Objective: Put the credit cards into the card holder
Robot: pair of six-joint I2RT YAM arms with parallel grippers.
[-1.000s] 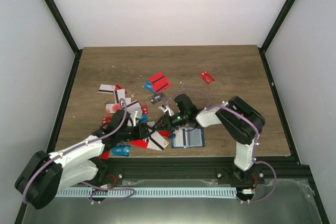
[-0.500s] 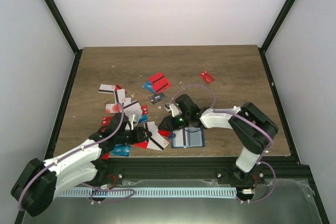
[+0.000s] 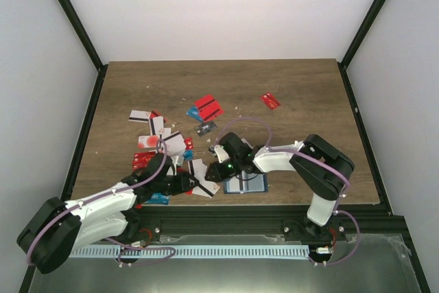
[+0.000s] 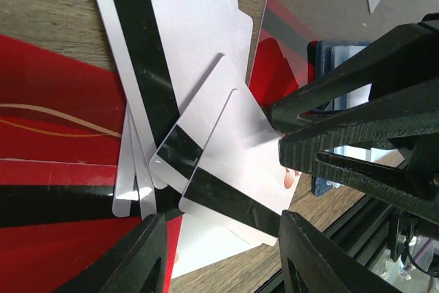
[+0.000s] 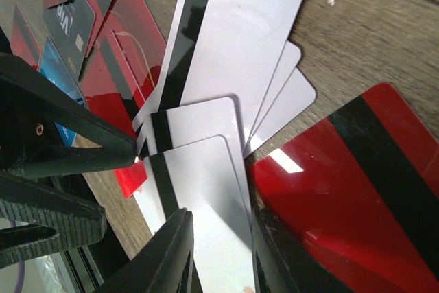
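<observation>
**A:** How far along is the job?

**B:** Hardly begun, by my reading. Most of the credit cards (image 3: 208,108) lie scattered over the bench (image 3: 288,80). There are red ones toward the middle, a cluster toward the left edge, and more by the near edge.

**A:** And the card holder?

**B:** The card holder (image 3: 247,182) lies opened flat at the near edge, a little right of the middle. Pale panels show inside it. I cannot tell whether any of them is a card tucked in.

**A:** What are the claws doing?

**B:** Both meet over a fan of white cards (image 4: 185,46) just left of the holder. The left gripper (image 3: 194,185) has its fingers spread with the fan between them. I cannot tell whether it grasps the fan or merely straddles it. The right gripper (image 3: 211,173) has its jaws narrowed about the edge of the top white card (image 4: 240,162), but I cannot tell whether it has a firm pinch.

**A:** So what is left?

**B:** Nearly everything, I judge. That card has to be drawn free and slid into the holder, and then the rest gathered one at a time.
</observation>
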